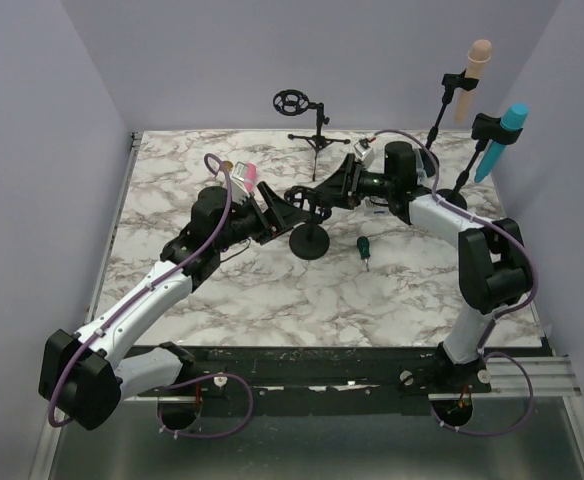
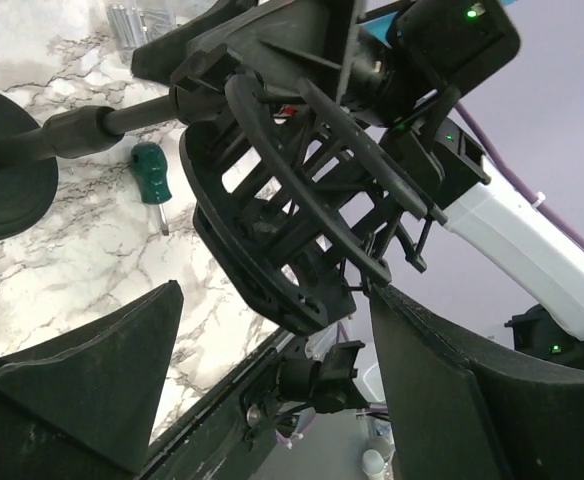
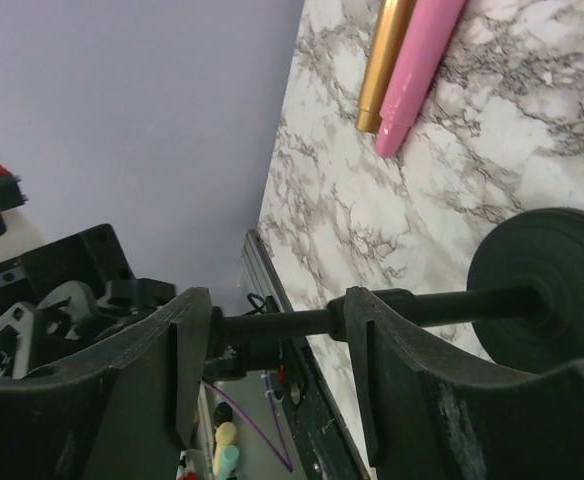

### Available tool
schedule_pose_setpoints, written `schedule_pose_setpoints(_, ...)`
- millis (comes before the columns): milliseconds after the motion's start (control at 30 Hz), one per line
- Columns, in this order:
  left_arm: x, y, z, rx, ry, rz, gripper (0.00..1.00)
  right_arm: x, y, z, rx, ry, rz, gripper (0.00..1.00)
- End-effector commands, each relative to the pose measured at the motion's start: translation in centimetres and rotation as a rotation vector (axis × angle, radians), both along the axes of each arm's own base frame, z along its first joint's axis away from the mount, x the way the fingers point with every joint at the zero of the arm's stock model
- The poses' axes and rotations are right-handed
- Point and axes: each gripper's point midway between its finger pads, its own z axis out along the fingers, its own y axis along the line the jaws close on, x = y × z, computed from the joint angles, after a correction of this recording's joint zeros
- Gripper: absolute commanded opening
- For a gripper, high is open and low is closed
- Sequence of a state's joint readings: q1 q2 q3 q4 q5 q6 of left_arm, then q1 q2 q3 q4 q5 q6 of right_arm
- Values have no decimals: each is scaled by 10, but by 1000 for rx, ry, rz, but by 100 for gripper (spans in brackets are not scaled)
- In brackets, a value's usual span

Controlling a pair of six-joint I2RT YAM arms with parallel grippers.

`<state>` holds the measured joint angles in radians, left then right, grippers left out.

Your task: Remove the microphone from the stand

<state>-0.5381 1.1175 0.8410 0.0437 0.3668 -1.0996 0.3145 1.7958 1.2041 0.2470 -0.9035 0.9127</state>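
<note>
A black stand with a round base [image 1: 312, 243] stands upright at mid-table, and its pole [image 3: 442, 308] carries a black shock-mount cage [image 2: 292, 200]. No microphone sits inside the cage. My left gripper [image 2: 277, 290] is open, its fingertips [image 2: 122, 350] on either side of the cage's lower ring. In the top view it [image 1: 277, 210] comes in from the left. My right gripper [image 3: 277, 310] is also open, and the pole runs across the gap just behind its fingers [image 3: 392, 370]. It [image 1: 342, 185] reaches in from the right.
A pink microphone [image 3: 417, 70] and a gold one [image 3: 387, 60] lie at the back left. A green screwdriver [image 1: 364, 247] lies by the base. A peach microphone [image 1: 477, 65] and a blue one [image 1: 507, 130] stand clipped at back right. Another shock-mount stand [image 1: 292, 102] is behind.
</note>
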Motion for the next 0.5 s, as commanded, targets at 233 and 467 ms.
schedule_pose_setpoints(233,3,1,-11,25,-22,7,76,-7,-4,-63,-78,71,-5,58)
schedule_pose_setpoints(467,8,-4,-4,6,-20,2,68,1,-9,-48,-122,22,-57,62)
